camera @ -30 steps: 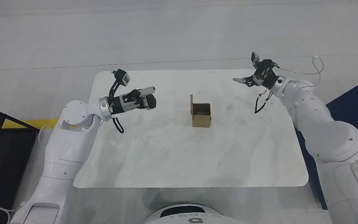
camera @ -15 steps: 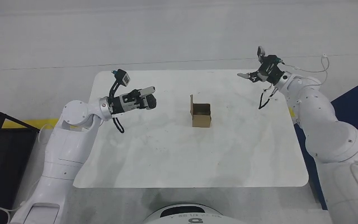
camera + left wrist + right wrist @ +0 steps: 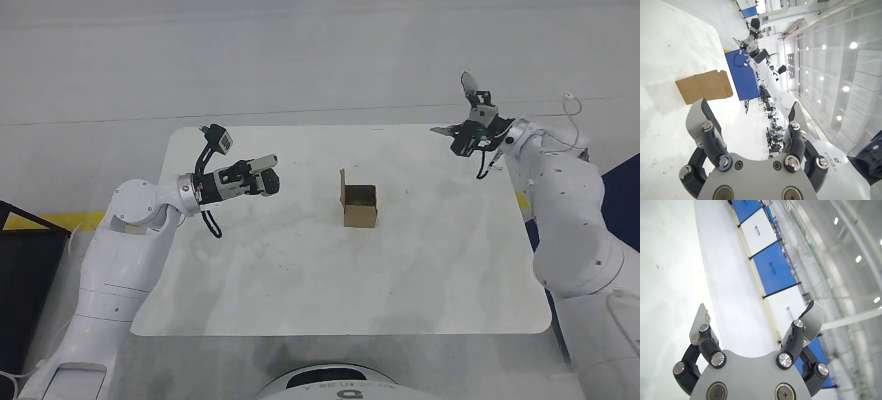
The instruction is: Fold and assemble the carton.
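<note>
The white worktop is occupied near its centre by the carton, which is stood upright with one flap raised. The left hand is held wide open and empty, well apart from the carton. The right hand is also spread open and empty, at the far right corner.

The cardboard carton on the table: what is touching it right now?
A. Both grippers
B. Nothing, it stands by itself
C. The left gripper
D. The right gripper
B: the carton stands alone in the middle of the table, with the left gripper open off to one side and the right gripper open by a far corner, neither touching it.
</note>
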`<move>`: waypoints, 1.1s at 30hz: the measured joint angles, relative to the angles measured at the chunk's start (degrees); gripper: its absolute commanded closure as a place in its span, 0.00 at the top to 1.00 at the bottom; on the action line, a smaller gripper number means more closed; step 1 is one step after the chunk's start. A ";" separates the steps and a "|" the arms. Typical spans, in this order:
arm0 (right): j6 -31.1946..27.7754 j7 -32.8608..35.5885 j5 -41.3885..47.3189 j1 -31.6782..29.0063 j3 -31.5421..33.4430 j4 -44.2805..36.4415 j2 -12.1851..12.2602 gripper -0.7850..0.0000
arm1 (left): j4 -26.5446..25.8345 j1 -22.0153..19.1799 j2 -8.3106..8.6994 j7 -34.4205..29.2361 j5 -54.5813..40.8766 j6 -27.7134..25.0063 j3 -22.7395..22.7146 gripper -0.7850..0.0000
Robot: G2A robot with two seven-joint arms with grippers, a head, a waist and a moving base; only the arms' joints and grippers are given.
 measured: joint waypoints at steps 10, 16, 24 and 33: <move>19.51 2.42 -1.47 -10.23 -4.82 -20.54 -2.62 1.00 | 0.00 0.00 0.00 0.00 0.00 0.00 0.00 1.00; 19.39 2.42 -1.52 -10.07 -4.78 -19.97 -2.60 1.00 | 0.00 0.00 0.00 0.00 0.00 0.00 0.00 1.00; 34.72 1.70 -5.65 -16.62 -16.21 -38.68 -3.24 1.00 | 0.00 0.00 0.00 0.00 0.00 0.00 0.00 1.00; 56.69 26.06 -19.49 -32.27 -30.93 -63.35 5.90 1.00 | 0.00 0.00 0.00 0.00 0.00 0.00 0.00 1.00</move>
